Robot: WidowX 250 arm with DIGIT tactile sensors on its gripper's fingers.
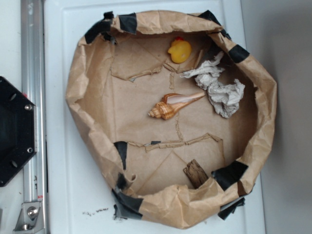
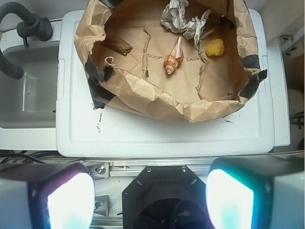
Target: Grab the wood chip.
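The wood chip is a small dark-brown streaky piece lying flat at the lower right of the brown paper nest. In the wrist view the wood chip lies at the nest's upper left. My gripper is open, its two glowing pads wide apart at the bottom of the wrist view, with nothing between them. It hangs high above the black robot base, well short of the nest. The gripper does not show in the exterior view.
A striped spiral seashell lies mid-nest, a yellow rubber duck at the far side, crumpled white paper to the right. Black tape patches hold the paper wall. The nest sits on a white lid; a metal rail runs alongside.
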